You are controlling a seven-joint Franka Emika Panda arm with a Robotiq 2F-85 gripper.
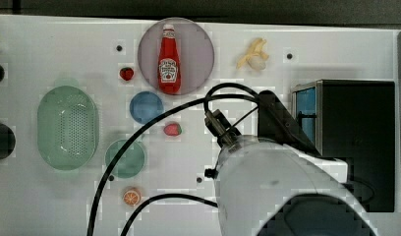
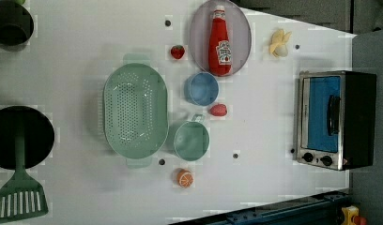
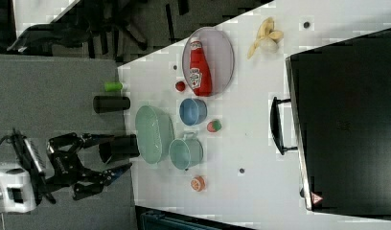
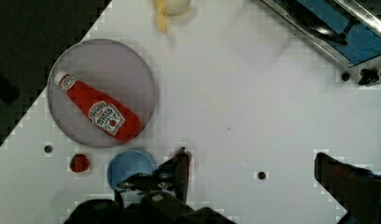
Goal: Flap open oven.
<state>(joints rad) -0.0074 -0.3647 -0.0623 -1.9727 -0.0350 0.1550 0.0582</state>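
Two black fingers [image 4: 179,170] of gripper [image 4: 251,179] spread wide over bare white table [image 4: 254,93], nothing between them. Across the left view from its left: black pan [image 2: 21,136] and green spatula [image 2: 19,197], green colander [image 2: 134,110], green cup [image 2: 191,139], blue bowl [image 2: 202,88], ketchup bottle [image 2: 219,41] lying on grey plate [image 2: 198,33], banana [image 2: 279,43]. At the left view's far right, oven [image 2: 335,119], blue glass door shut, bar handle [image 2: 333,115] against it, well apart from gripper.
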